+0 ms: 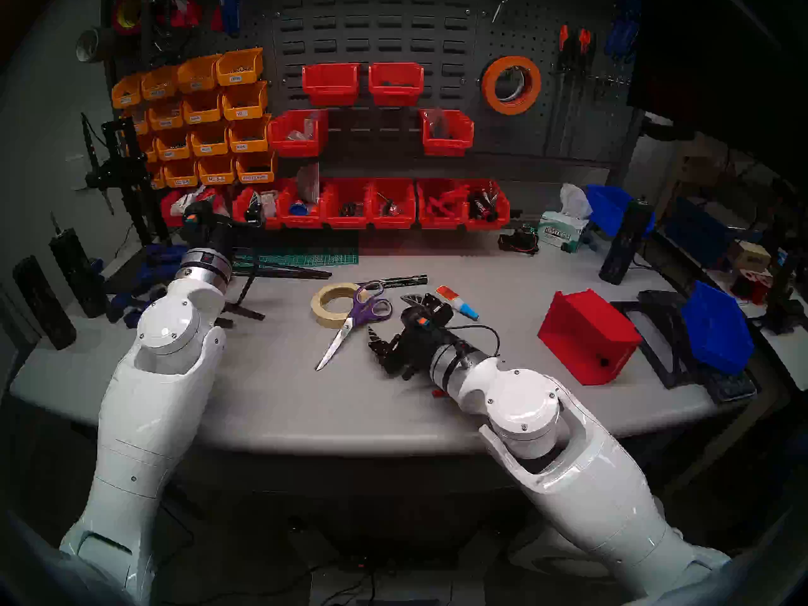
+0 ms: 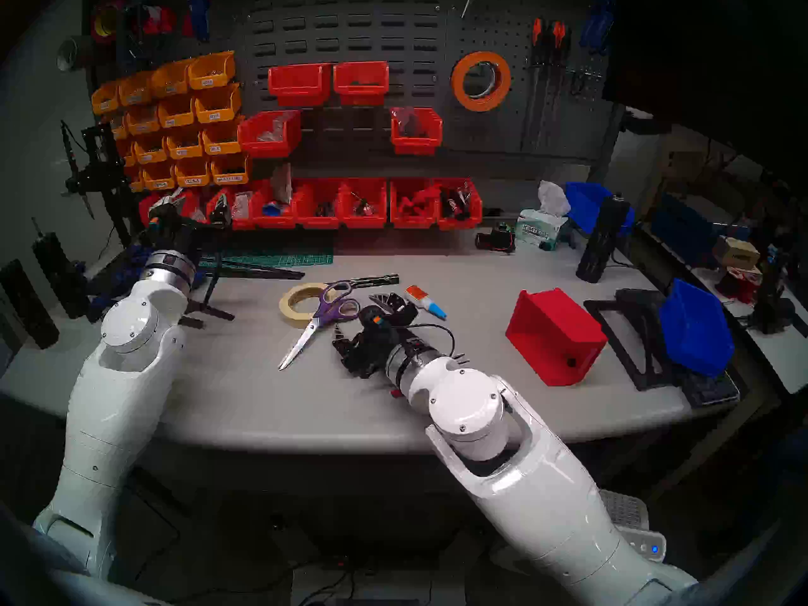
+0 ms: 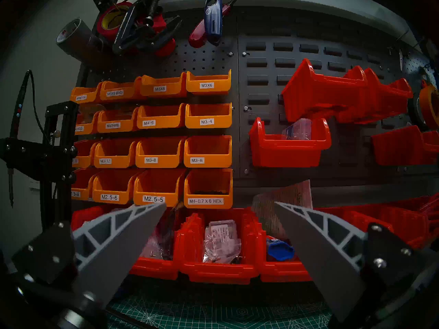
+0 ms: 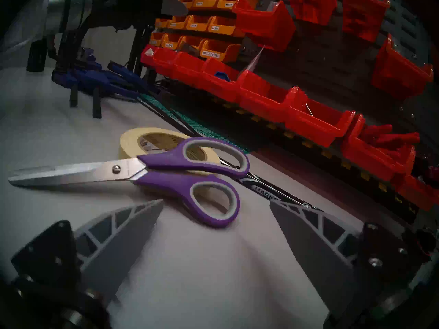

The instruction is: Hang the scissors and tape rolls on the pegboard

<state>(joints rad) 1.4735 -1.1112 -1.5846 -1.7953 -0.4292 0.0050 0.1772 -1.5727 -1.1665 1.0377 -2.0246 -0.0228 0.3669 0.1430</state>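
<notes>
The scissors lie flat on the grey bench, blades closed, the far purple loop resting on the cream tape roll, which lies flat on the bench just behind them. The orange tape roll already hangs on the pegboard, well above and to the right of the scissors. No black roll can be made out in any view.

The right gripper sits low over the bench just beside the scissors' handle end, jaws apart and empty; the near loop lies just ahead of the gap between them. The left gripper is well to the left of the scissors, jaws apart, holding nothing, facing the bins on the wall.

Judged step: approach for pickup of the scissors, with one roll hung and the cream roll not yet lifted. The next move calls for advancing until the jaws straddle a handle loop or the neck near the pivot, then closing. Because one loop overlaps the cream roll, the lift may drag or shift the roll.

Legible writing: orange bins read M3X6, M3X8, M3X8 BAD, M3-4, M4-6, M4X4X6, M3-6, M3-8, M3-12, M2.5-5, M2.5-6, M4-0.7 X 6 HEX. The black pen behind the scissors shows "MARKE", the rest hidden. The tissue box, far right of the scissors, reads KIMTECH.
</notes>
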